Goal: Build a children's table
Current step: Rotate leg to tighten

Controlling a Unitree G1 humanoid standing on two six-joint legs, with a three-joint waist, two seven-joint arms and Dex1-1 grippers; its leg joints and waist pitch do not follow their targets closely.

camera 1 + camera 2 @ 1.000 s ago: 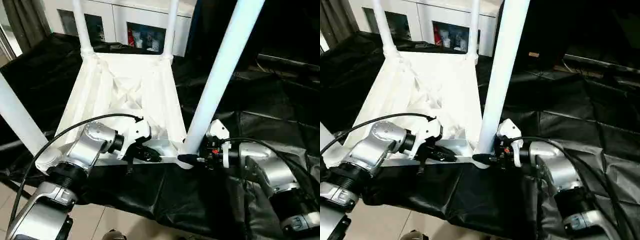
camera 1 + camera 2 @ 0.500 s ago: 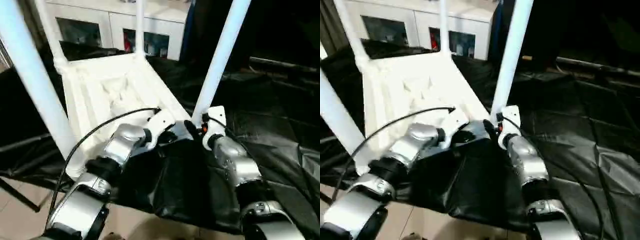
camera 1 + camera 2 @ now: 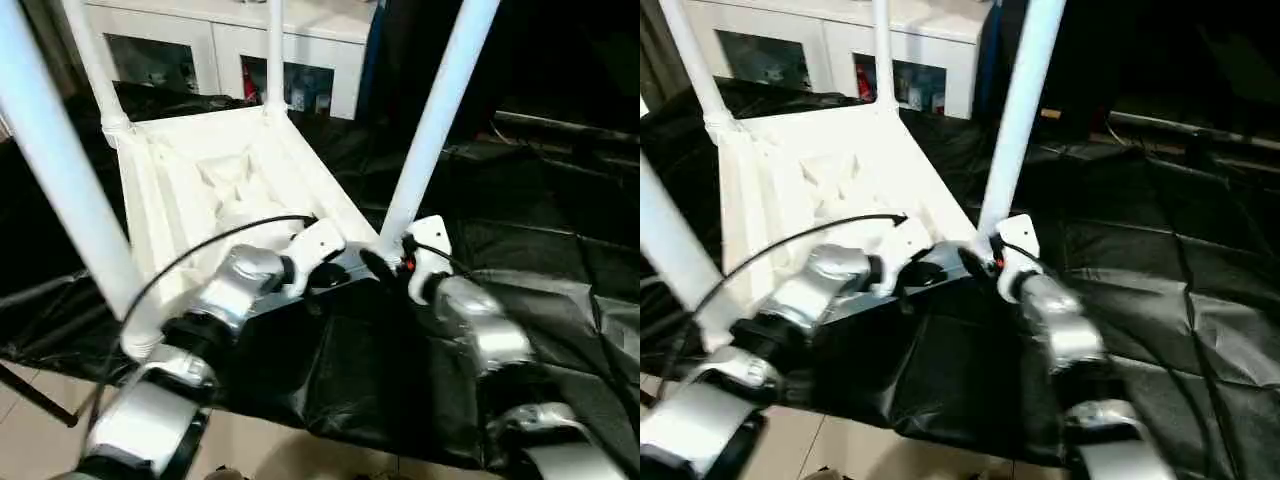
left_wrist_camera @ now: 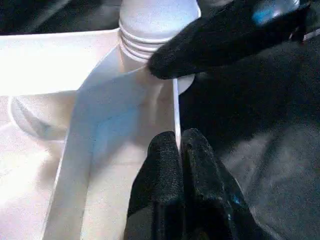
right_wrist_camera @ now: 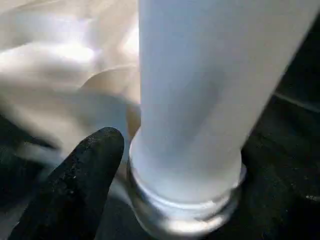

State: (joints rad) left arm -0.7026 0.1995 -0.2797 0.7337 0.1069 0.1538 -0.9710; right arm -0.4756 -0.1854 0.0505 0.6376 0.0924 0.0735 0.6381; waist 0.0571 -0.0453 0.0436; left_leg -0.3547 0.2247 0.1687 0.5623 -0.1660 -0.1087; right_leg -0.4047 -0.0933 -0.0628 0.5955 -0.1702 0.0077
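While our left gripper (image 4: 179,145) pinches the top's rim (image 4: 176,107), fingers closed on it, table top (image 3: 215,175) lies inverted at 12 o'clock. Right gripper (image 3: 385,268) at leg (image 3: 430,120) base; grip prob. open, can't tell. Keep rim pinned, seat leg straight.

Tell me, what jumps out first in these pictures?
A white table top lies upside down on a black-draped table, with four white legs sticking up from its corners. At the near edge the left pincer is shut on the top's thin rim, and the right pincer touches the base of the near right leg.
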